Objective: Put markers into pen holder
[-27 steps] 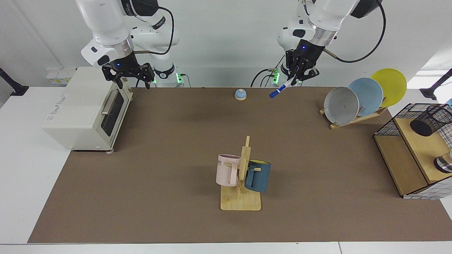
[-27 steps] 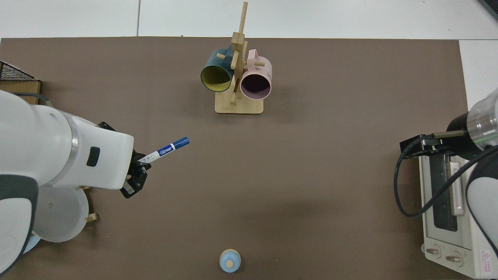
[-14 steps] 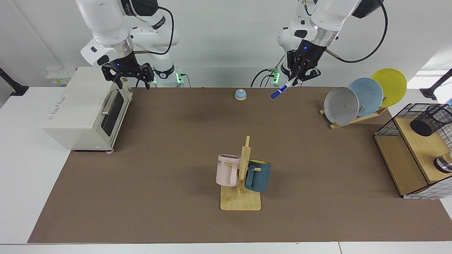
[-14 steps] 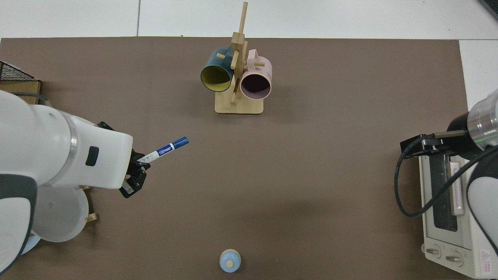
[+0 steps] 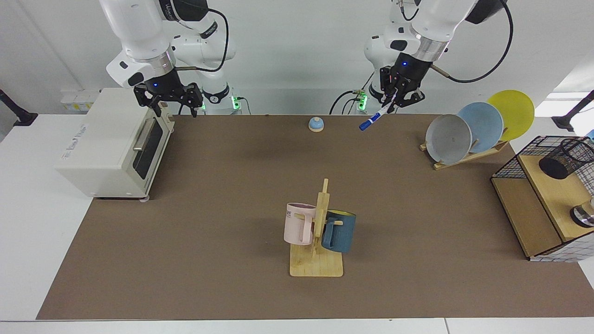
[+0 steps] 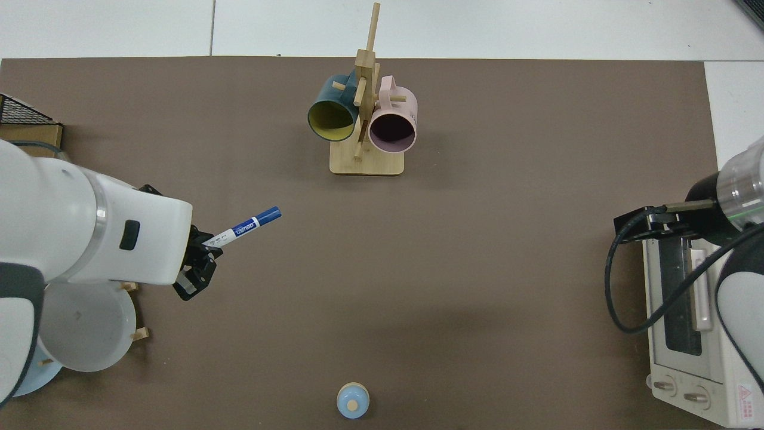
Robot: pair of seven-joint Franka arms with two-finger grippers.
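My left gripper point(image 5: 391, 104) hangs high over the far side of the table, shut on the white end of a marker point(image 5: 374, 118). The marker's blue cap slants down and away from the fingers. From above, the same marker point(image 6: 245, 227) sticks out of the left gripper point(image 6: 202, 254) toward the table's middle. The pen holder point(image 5: 565, 158), a small black mesh cup, stands upright on a wooden board inside the wire basket point(image 5: 510, 168) at the table's end. My right gripper point(image 5: 169, 107) waits open above the toaster oven's door.
A white toaster oven point(image 5: 111, 144) stands under the right arm. A wooden mug tree point(image 5: 320, 232) carries a pink mug and a blue mug. Three plates lean in a rack point(image 5: 468, 127) between the left gripper and the basket. A small blue bell point(image 5: 316, 124) sits at the far edge.
My left gripper has carried the marker a little sideways, toward the plate rack and basket. The right arm has not moved.
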